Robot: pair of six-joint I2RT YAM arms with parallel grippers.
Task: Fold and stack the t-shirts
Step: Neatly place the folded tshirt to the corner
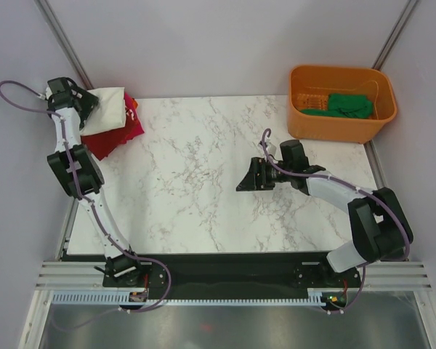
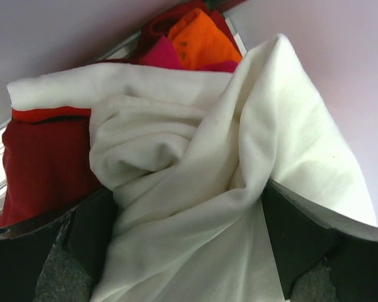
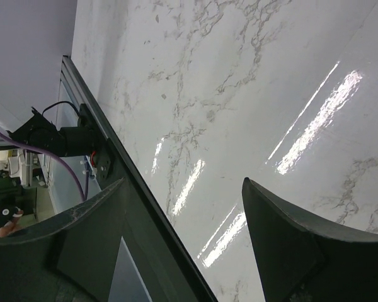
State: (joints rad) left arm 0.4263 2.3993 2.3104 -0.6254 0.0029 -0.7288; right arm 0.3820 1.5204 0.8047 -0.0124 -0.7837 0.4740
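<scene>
A cream-white t-shirt lies bunched on a pile at the table's far left corner, over a dark red t-shirt. My left gripper is at this pile. In the left wrist view the cream-white t-shirt fills the space between the wide-apart fingers of the left gripper. The dark red t-shirt lies beside it, and a magenta-pink t-shirt and an orange cloth lie behind it. A green t-shirt lies in the tub. My right gripper hangs open and empty over the bare marble.
An orange plastic tub stands at the far right corner of the marble table. Grey walls close in the back and both sides. The table's near edge with a black rail shows in the right wrist view.
</scene>
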